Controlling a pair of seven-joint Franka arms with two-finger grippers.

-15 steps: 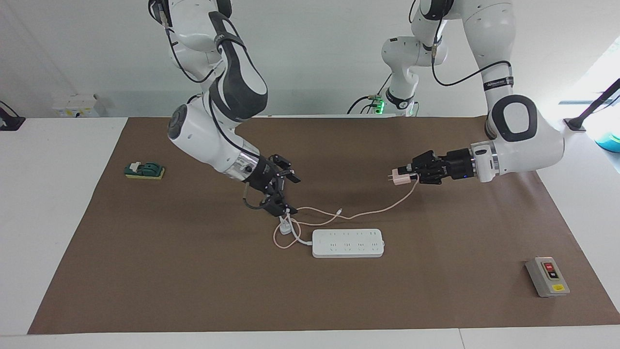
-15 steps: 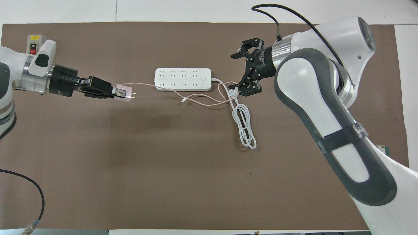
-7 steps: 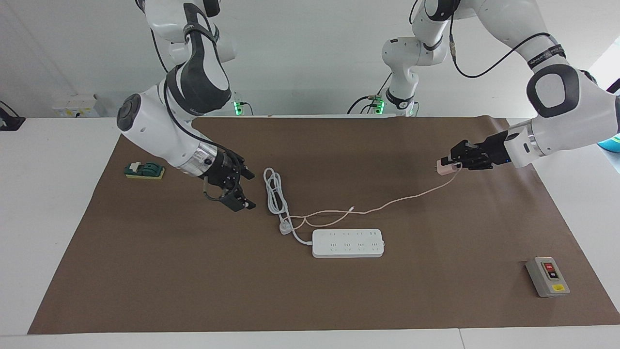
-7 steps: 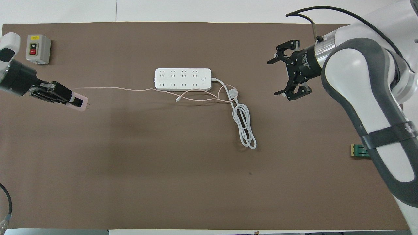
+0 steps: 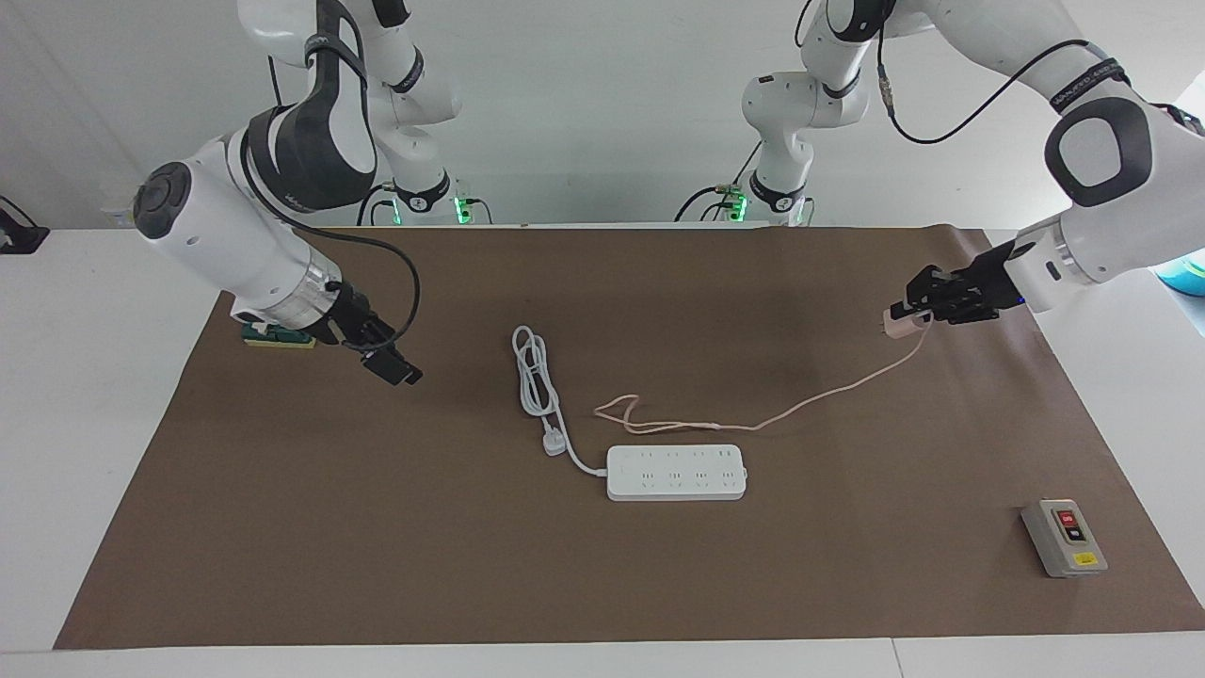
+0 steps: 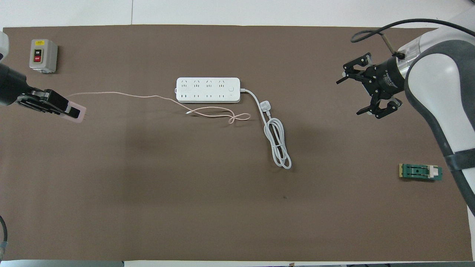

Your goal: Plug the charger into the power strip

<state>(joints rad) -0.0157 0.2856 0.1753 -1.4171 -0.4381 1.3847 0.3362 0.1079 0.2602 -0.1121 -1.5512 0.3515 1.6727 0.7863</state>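
Note:
The charger (image 5: 900, 324) (image 6: 77, 113), a small pale-pink cube, is held above the mat near the left arm's end of the table. My left gripper (image 5: 919, 314) (image 6: 69, 109) is shut on it, prongs pointing toward the table's middle. Its thin pink cable (image 5: 781, 412) (image 6: 148, 97) trails down across the mat and loops beside the power strip (image 5: 676, 472) (image 6: 207, 90). The strip lies flat and white in the middle of the mat, sockets up. My right gripper (image 5: 388, 356) (image 6: 351, 95) hangs open and empty over the mat toward the right arm's end.
The strip's thick white cord (image 5: 535, 375) (image 6: 277, 146) lies coiled nearer to the robots, its plug (image 5: 554, 443) (image 6: 265, 106) loose beside the strip. A grey switch box (image 5: 1064, 538) (image 6: 43, 55) sits at the left arm's end. A green block (image 5: 280, 331) (image 6: 420, 171) lies by the right arm.
Both arms have drawn apart from the middle. The left gripper carried the charger toward its own end, dragging the pink cable. The right gripper left the white plug and swung toward its end.

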